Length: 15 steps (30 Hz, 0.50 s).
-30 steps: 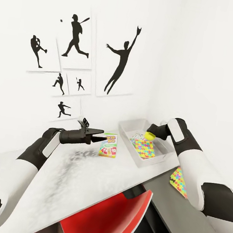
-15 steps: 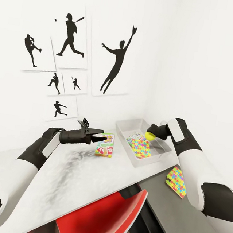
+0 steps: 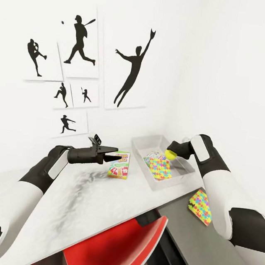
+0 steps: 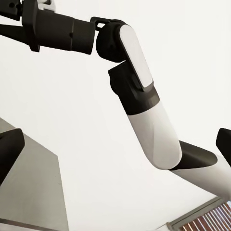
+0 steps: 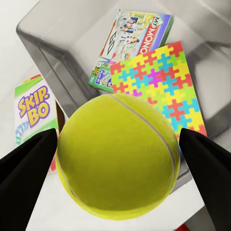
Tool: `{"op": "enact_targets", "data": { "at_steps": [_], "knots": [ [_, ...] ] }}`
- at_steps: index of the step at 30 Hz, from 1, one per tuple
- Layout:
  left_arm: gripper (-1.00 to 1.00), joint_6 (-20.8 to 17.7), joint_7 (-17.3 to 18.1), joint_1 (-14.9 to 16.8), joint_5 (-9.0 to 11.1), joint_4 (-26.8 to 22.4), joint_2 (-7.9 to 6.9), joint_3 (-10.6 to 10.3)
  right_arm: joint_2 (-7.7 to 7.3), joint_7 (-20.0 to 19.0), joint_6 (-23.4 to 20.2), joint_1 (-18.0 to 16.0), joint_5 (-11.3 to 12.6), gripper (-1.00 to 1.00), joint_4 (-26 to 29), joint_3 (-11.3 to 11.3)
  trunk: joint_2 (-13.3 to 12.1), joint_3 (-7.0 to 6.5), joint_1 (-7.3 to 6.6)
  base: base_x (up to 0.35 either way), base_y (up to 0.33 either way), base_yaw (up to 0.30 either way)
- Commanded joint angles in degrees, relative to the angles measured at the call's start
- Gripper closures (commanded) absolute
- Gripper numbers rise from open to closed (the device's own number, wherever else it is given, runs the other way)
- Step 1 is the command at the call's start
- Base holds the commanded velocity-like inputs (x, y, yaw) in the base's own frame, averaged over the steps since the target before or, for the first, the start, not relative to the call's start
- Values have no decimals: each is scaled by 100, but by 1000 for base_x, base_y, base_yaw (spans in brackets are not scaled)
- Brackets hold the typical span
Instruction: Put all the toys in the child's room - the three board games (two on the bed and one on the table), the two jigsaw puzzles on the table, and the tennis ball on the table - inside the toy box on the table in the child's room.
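Observation:
My right gripper (image 3: 171, 154) is shut on the yellow tennis ball (image 3: 171, 155), held just above the pale grey toy box (image 3: 141, 144) on the table (image 3: 85, 201). The ball (image 5: 118, 156) sits between the dark fingers (image 5: 24, 178) in the right wrist view. Inside the toy box (image 5: 53, 53) lie a jigsaw puzzle (image 3: 160, 168) (image 5: 159, 79) and a Monopoly board game (image 3: 155, 155) (image 5: 137, 41). A Skip-Bo board game (image 3: 120, 164) (image 5: 33, 110) lies on the table left of the box. My left gripper (image 3: 113, 154) hovers open over its far edge. Another jigsaw puzzle (image 3: 200, 206) lies on the dark grey top.
A red chair (image 3: 125, 248) is tucked under the table's front edge. The toy box stands in the corner of two white walls, one hung with baseball silhouette posters (image 3: 83, 42). The left wrist view looks across at my right arm (image 4: 144, 110).
The whole picture slid a little to the left one second ago, so the camera moved. Both arms, the ball and the toys keep their places.

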<state>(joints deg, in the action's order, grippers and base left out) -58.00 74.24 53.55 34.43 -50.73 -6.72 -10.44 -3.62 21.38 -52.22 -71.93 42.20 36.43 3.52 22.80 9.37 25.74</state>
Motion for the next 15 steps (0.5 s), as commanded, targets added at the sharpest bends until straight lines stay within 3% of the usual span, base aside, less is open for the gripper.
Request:
{"op": "enact_targets", "data": {
  "at_steps": [1, 15],
  "knots": [
    [-100, -45, 8, 7, 20, 1, -5, -17, -7, 51, -8, -6, 61, 100, 5, 35, 12, 12, 4, 85, 0, 0],
    [-100, -45, 11, 7, 17, 1, -5, -11, -7, 54, -8, -6, 61, 100, 7, 35, 12, 12, 4, 40, 0, 0]
  ]
}}
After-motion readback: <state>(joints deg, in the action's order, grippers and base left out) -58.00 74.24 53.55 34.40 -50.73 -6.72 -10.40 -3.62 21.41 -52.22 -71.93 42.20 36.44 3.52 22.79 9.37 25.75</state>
